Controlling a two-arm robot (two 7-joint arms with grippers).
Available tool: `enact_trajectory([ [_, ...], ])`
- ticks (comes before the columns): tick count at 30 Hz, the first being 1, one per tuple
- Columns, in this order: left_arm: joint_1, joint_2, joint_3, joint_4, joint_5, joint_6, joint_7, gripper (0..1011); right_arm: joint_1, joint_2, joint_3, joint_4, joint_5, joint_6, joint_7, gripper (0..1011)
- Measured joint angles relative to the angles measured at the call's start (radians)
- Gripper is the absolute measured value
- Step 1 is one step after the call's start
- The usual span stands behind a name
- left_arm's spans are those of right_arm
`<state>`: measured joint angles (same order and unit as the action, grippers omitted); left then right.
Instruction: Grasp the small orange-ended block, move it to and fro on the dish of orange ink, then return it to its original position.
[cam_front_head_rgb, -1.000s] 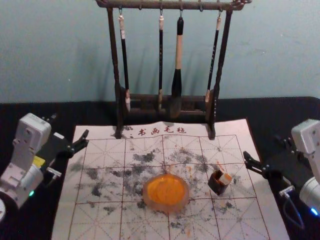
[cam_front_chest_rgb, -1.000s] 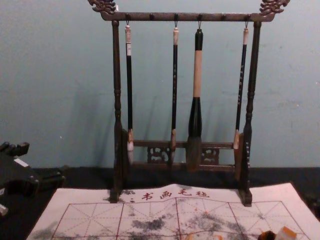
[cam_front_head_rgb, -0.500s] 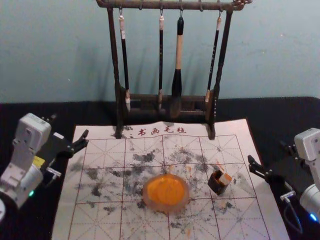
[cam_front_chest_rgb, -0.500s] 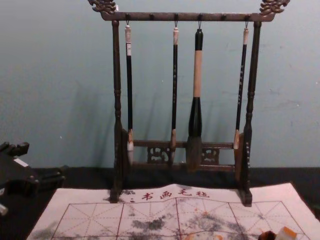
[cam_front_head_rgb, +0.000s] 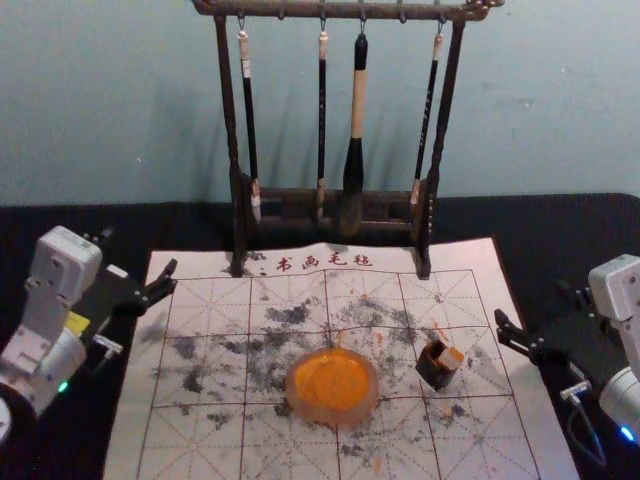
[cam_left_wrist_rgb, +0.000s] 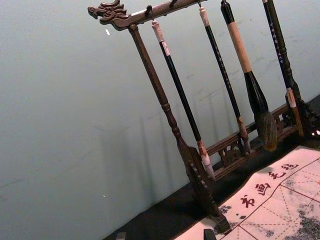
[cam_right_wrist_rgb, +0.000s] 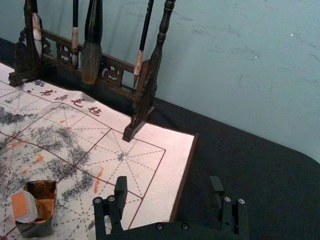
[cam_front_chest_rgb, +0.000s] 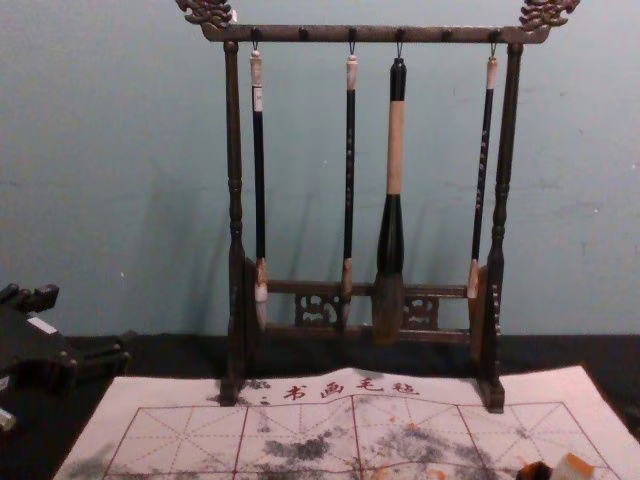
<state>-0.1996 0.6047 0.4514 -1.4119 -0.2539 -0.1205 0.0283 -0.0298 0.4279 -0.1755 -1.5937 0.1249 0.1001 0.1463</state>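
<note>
Block (cam_front_head_rgb: 452, 357): right of ink dish (cam_front_head_rgb: 335, 385), tilted in box (cam_front_head_rgb: 434, 376), likely for grip access | Right gripper (cam_right_wrist_rgb: 168, 183): farther right, spread wide, empty | Left gripper (cam_front_head_rgb: 174, 276): parked left, spread, empty

"Where do we see our block (cam_right_wrist_rgb: 31, 209)?"
"Tilted in the small dark box (cam_right_wrist_rgb: 38, 230), orange end jutting out, on the gridded mat (cam_right_wrist_rgb: 175, 150)."
"And our right gripper (cam_front_head_rgb: 499, 325)?"
"We have its fingers (cam_right_wrist_rgb: 120, 195) spread, well apart from the block."
"Beyond?"
"We see four brushes (cam_right_wrist_rgb: 93, 25), bristles down, at the carved rack (cam_right_wrist_rgb: 151, 75), and orange streaks (cam_right_wrist_rgb: 98, 180) on our mat."
</note>
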Motion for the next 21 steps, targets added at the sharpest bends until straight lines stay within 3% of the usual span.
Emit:
enact_trajectory([
  [21,0.000,0.000,0.000,0.000,0.000,0.000,0.000,1001,0.000,0.002,-0.001,-0.002,0.002,0.001,0.002,1000],
])
